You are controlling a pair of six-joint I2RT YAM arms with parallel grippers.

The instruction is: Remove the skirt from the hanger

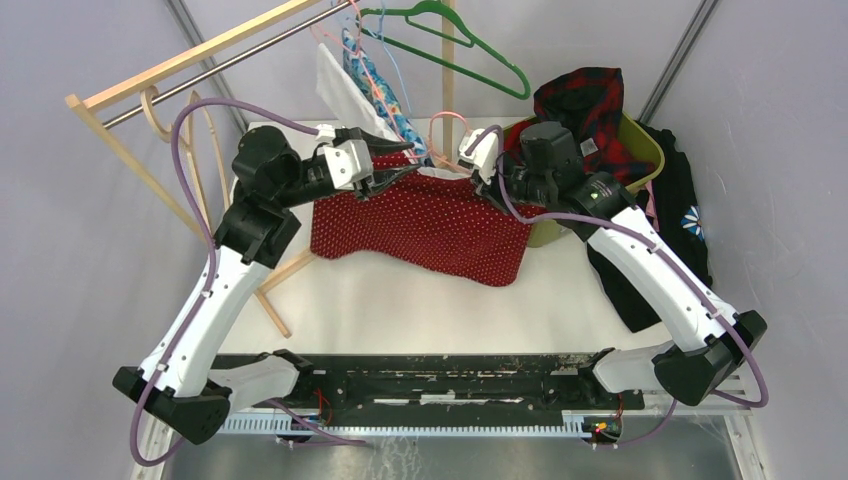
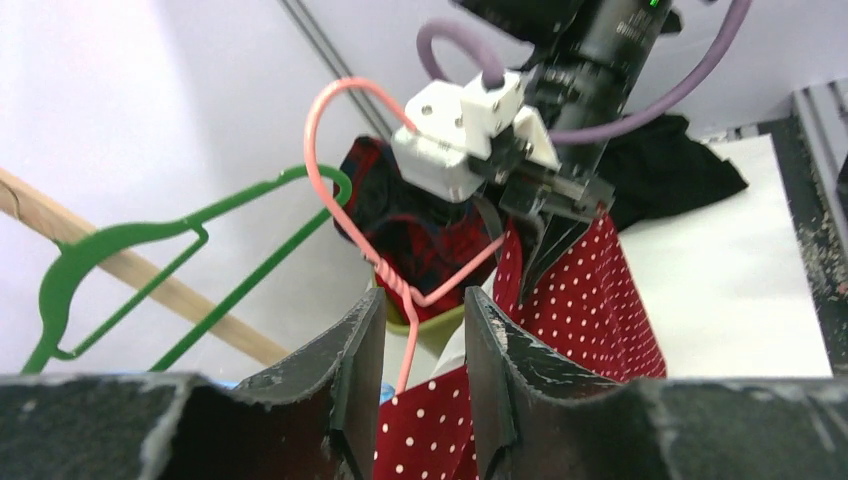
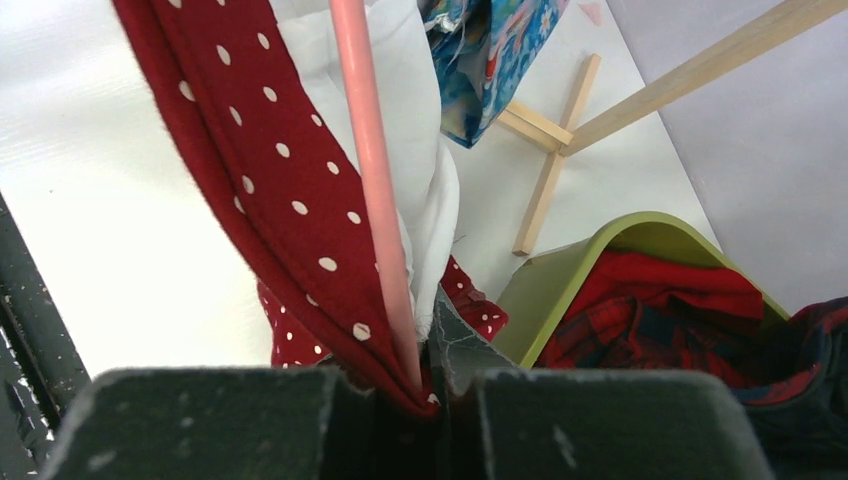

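Now for the pull-off: skirt (image 1: 425, 225) strung between both arms over the counter (image 1: 400, 310).
Best to close the left claw (image 2: 423, 297), whose jaws stand apart around the hanger (image 2: 312, 150) wire, and draw it away while the right claw (image 3: 432, 385) – clamped on the waistband, seemingly pinching the pink rod too – holds fabric alone. The skirt hangs just below the left claw, its edge inside the right.

Red dotted skirt (image 1: 420, 225) hanging above white table (image 1: 400, 300); plaid cloth (image 1: 585, 95) in green bin (image 1: 645, 150)
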